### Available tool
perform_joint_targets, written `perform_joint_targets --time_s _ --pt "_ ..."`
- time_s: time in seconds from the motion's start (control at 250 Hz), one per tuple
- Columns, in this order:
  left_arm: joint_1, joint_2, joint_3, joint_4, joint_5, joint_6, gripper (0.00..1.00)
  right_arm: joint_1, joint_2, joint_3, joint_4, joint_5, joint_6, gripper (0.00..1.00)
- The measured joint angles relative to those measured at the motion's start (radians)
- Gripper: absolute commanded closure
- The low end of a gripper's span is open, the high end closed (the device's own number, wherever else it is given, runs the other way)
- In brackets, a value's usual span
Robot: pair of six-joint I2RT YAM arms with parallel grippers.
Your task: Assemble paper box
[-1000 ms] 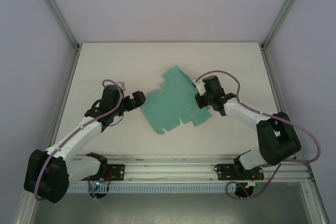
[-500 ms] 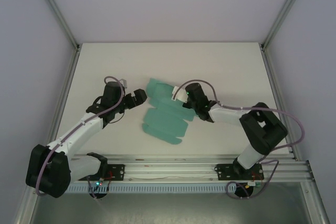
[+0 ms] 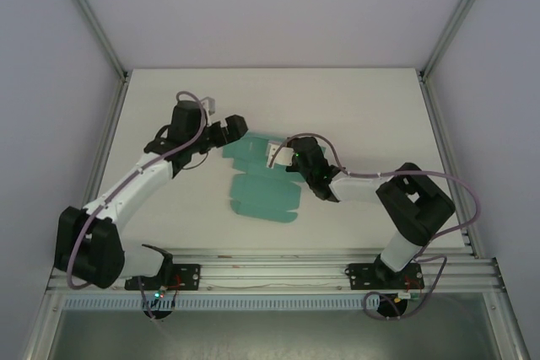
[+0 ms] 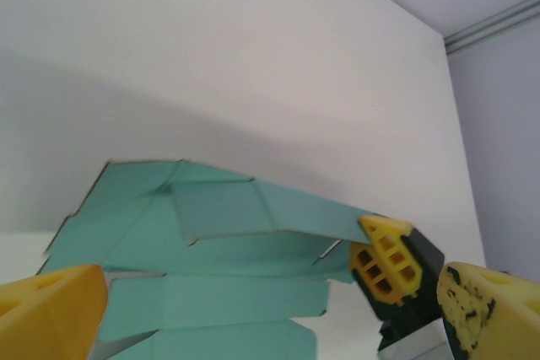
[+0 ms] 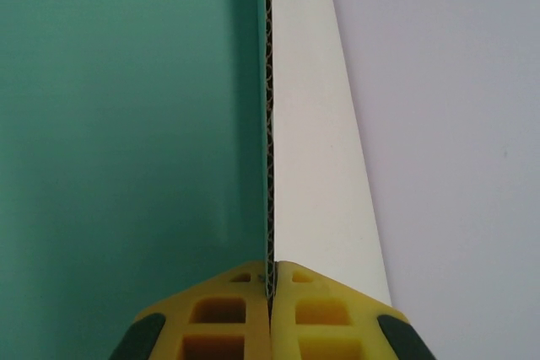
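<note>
Teal-green card: the partly folded paper box [image 3: 261,194] lies near the middle of the white counter [image 3: 363,107], between the two arms. At its far right side the right claw [image 3: 277,156] is clamped on a raised panel, and the right wrist view shows the corrugated edge pinched between its yellow fingers [image 5: 228,309]. Just beside the sheet's far left corner the left claw [image 3: 233,129] stands with its jaws spread wide, its tips framing the folded flaps in the left wrist view.
</note>
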Motion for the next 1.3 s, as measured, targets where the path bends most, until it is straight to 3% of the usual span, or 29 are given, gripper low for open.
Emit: perform_joint_targets --time_s 0.316,0.404,0.712,0.879,1.087,1.299 --pt "0.0 0.164 0.044 0.023 0.141 -0.004 0.2 0.002 0.0 0.0 0.011 0.001 -0.011 1.0" --pt "0.0 0.19 0.044 0.044 0.17 -0.011 0.31 0.002 0.0 0.0 0.011 0.001 -0.011 1.0" --pt "0.0 0.209 0.04 0.068 0.199 -0.008 0.28 0.005 0.0 -0.001 0.012 -0.002 -0.011 1.0" --pt "-0.003 0.216 0.04 0.09 0.207 -0.021 0.33 0.005 -0.008 -0.01 0.019 -0.014 -0.002 1.0" --pt "-0.036 0.277 0.023 0.225 0.257 -0.095 0.46 0.004 -0.025 -0.019 0.026 -0.028 0.019 1.0" --pt "-0.046 0.286 0.009 0.291 0.256 -0.15 0.67 0.004 -0.033 -0.025 0.026 -0.025 0.034 1.0"
